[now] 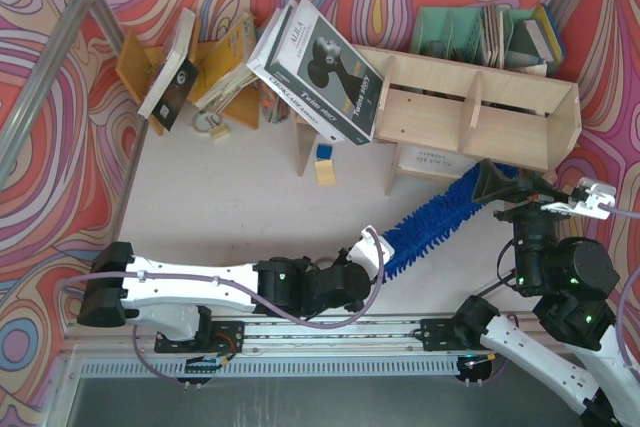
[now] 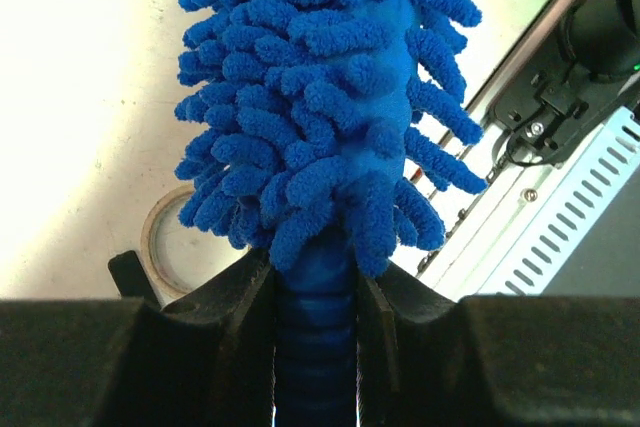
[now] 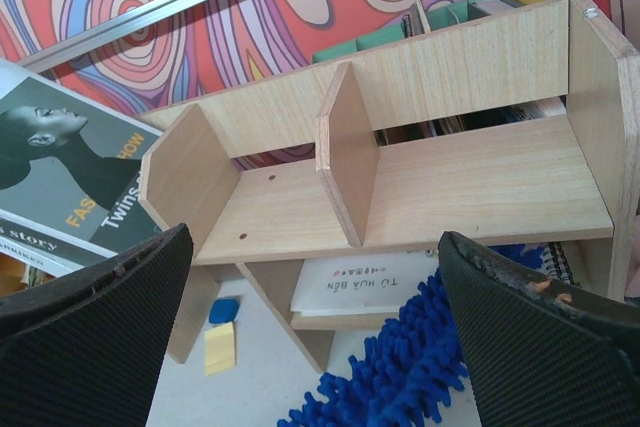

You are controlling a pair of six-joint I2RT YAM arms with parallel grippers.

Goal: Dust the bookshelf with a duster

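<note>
Pinching the duster [image 2: 320,97] by its ribbed handle [image 2: 315,347] at lower centre, the left gripper [image 2: 315,292] grips the stiffest part of a likely light, floppy tool; the right gripper [image 3: 315,287] stands spread wide.

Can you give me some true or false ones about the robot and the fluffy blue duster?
1. The left fingers are closed on the handle of the duster. True.
2. The right fingers hold a book. False: they are open and empty.
3. The top compartments of the bookshelf are packed with books. False: they are bare.
4. A big book with a face on its cover leans at the bookshelf's end. True.
</note>
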